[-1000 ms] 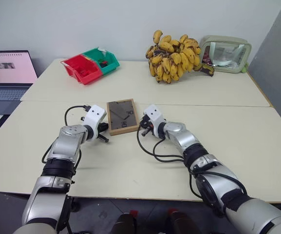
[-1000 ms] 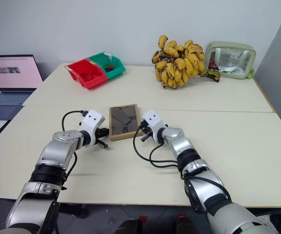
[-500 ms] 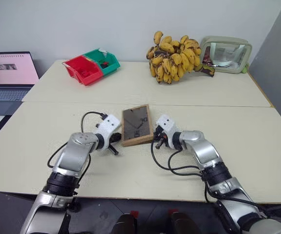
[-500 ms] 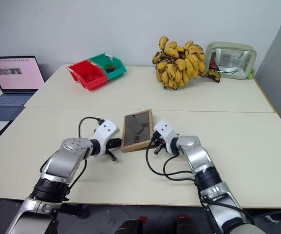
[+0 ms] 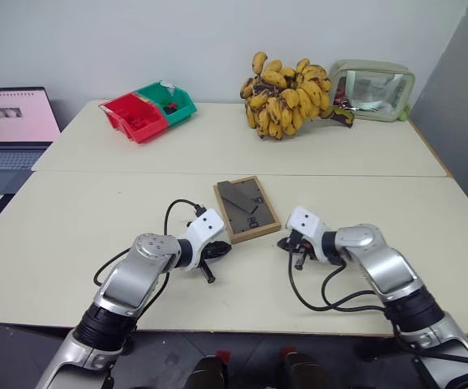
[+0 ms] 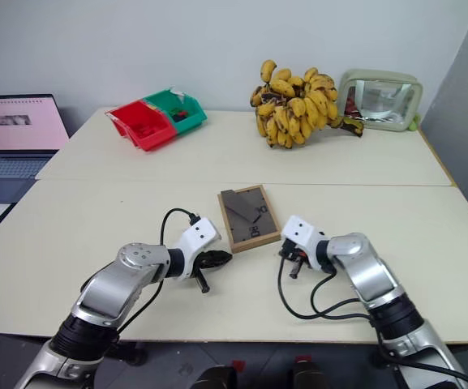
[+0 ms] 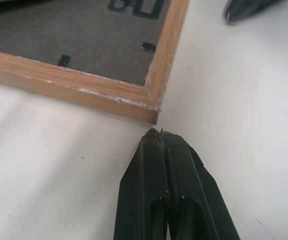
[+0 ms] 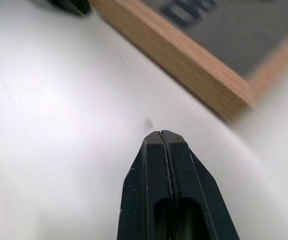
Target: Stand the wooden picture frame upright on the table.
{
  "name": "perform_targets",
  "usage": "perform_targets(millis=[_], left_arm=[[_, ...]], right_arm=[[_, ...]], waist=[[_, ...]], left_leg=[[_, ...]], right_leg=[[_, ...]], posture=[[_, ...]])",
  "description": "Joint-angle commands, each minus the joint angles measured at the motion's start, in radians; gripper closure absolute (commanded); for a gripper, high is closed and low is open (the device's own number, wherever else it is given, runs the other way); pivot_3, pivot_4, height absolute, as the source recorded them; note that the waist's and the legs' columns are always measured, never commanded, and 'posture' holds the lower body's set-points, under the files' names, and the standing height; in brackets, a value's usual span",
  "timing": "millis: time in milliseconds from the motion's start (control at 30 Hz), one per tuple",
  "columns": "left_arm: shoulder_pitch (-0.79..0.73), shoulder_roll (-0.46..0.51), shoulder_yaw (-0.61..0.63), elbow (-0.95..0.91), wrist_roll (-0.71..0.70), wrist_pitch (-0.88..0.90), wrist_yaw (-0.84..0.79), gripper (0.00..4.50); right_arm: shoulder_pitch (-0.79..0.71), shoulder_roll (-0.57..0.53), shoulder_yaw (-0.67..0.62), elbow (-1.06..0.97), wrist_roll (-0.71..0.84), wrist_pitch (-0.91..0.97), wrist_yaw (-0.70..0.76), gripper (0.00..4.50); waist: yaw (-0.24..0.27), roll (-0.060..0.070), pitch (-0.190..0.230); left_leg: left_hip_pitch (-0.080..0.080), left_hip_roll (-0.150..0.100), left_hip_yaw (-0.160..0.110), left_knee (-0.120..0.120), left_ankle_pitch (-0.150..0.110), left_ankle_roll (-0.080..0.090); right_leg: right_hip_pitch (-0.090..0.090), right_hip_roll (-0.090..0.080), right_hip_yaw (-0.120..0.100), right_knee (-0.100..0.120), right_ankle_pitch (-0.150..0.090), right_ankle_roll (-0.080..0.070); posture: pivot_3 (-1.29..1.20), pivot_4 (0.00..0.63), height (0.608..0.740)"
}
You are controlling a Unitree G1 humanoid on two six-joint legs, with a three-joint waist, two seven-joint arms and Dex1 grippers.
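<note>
The wooden picture frame (image 5: 246, 209) is laid flat on the worktop (image 5: 71, 227), back side up, just on the robot's side of the seam (image 5: 363, 176) between the two worktop sections. Its long axis is directed away from the robot and skewed, so that the far short edge is turned toward the robot's left and the near short edge toward its right. No edge is raised from the surface.

The frame is a small rectangle with a light-wood border enclosing a dark brown back panel. A paler angular flap, the fold-out stand, is seen lying against the upper part of the panel, and small dark metal fittings are seen on the lower part. In the left wrist view, the wooden corner (image 7: 151, 102) is seen chipped and whitish at the mitre.

The left pincer (image 5: 219, 250) is closed with nothing held; its tip is placed just beside the near left corner of the frame, and whether contact is made cannot be told. The right pincer (image 5: 286, 242) is likewise closed and empty, and is positioned near the near right corner of the frame, apart from it, with bare worktop between. The frame is thus flanked by both pincers at its near edge.
</note>
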Motion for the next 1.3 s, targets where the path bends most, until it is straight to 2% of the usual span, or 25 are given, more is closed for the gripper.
perform_targets(millis=[33,133,200,300,400,567,700,833,1133,1300], left_arm=[[0.042,0.086,0.013,0.035,-0.027,0.026,-0.056,4.47],[-0.005,0.124,0.041,0.147,-0.011,-0.036,-0.05,4.47],[-0.056,0.115,0.042,0.25,0.014,-0.095,-0.014,4.47],[-0.159,0.048,0.053,0.434,0.039,-0.182,0.074,4.47],[-0.316,-0.084,0.068,0.697,0.06,-0.299,0.206,4.47],[-0.413,-0.176,0.069,0.814,0.071,-0.358,0.227,4.47],[-0.401,-0.175,0.052,0.773,0.077,-0.34,0.19,4.47],[-0.343,-0.155,0.024,0.646,0.078,-0.284,0.134,4.47],[-0.185,-0.119,-0.054,0.28,0.069,-0.108,0.059,4.47],[-0.155,-0.097,-0.076,0.19,0.063,-0.055,0.034,4.47]], right_arm=[[-0.053,-0.034,-0.039,0.068,0.015,-0.051,0.013,4.5],[-0.136,-0.023,-0.047,0.211,-0.01,-0.143,-0.032,4.5],[-0.194,0.012,-0.05,0.313,-0.021,-0.195,-0.081,4.5],[-0.275,0.085,-0.055,0.464,-0.039,-0.279,-0.16,4.5],[-0.374,0.206,-0.052,0.656,-0.063,-0.37,-0.272,4.5],[-0.451,0.317,-0.048,0.826,-0.085,-0.455,-0.326,4.5],[-0.457,0.337,-0.045,0.831,-0.084,-0.468,-0.308,4.5],[-0.425,0.326,-0.039,0.741,-0.074,-0.43,-0.26,4.5],[-0.23,0.242,0.012,0.282,-0.055,-0.218,-0.122,4.5],[-0.125,0.178,0.034,0.053,-0.047,-0.091,-0.077,4.5]], waist=[[-0.011,0.0,0.0],[-0.021,0.0,0.0],[-0.022,0.0,0.0],[-0.021,0.0,0.0],[-0.013,-0.001,0.0],[-0.006,-0.001,0.0],[-0.006,-0.001,0.0],[-0.013,-0.001,0.001],[-0.012,-0.001,0.0],[-0.011,-0.001,0.0]], left_leg=[[0.0,0.0,0.0,0.0,0.0,0.0],[0.002,0.0,0.001,-0.001,0.0,0.0],[0.002,0.001,0.002,-0.001,0.0,0.0],[0.003,0.003,0.001,-0.001,0.0,0.0],[0.005,0.002,0.001,0.0,0.001,0.001],[-0.001,0.001,0.0,0.001,0.001,0.0],[-0.002,0.001,0.001,0.001,0.001,0.0],[-0.002,0.0,0.001,0.001,0.001,0.0],[-0.003,0.001,0.002,-0.001,0.001,0.0],[-0.003,0.001,0.001,-0.001,0.001,0.0]], right_leg=[[0.0,0.0,0.0,0.0,-0.001,0.001],[0.0,0.004,0.002,0.0,-0.001,0.002],[0.0,0.007,0.002,0.0,-0.001,0.001],[0.0,0.01,0.002,0.001,0.001,-0.001],[0.002,0.01,0.001,0.002,0.001,-0.002],[-0.002,0.007,0.001,0.003,0.006,-0.004],[-0.003,0.003,0.002,0.002,0.005,-0.004],[-0.003,0.004,0.001,0.002,0.005,-0.004],[-0.005,0.005,0.003,0.001,0.005,-0.003],[-0.005,0.005,0.003,0.0,0.004,-0.003]], posture=[[0.0,0.15,0.74],[0.0,0.15,0.74],[0.0,0.15,0.74],[0.0,0.15,0.74],[0.0,0.15,0.74],[0.0,0.15,0.74],[0.0,0.15,0.74],[0.0,0.15,0.74],[0.0,0.15,0.74],[0.0,0.15,0.74]])
